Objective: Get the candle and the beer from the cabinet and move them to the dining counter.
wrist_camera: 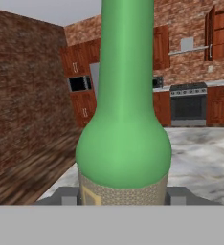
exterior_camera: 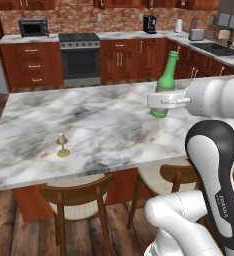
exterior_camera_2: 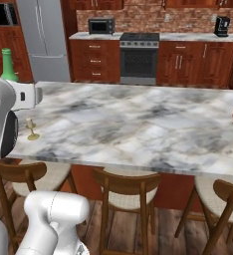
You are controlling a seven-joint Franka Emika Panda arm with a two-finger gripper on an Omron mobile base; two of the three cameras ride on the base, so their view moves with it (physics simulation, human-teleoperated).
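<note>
Left base view: the beer (exterior_camera: 166, 82), slim green glass, is held upright at right of centre with its base above the dining surface (exterior_camera: 104, 125); the pincer (exterior_camera: 161, 100) is clamped on its lower body. The candle (exterior_camera: 63, 145) sits at lower left, well apart.
Right base view: the bottle's neck rises at upper left behind the arm.
Hand view: pale label low between the fingertips (wrist_camera: 70, 195).
Risk: letting go unevenly could topple this tall, narrow bottle.
</note>
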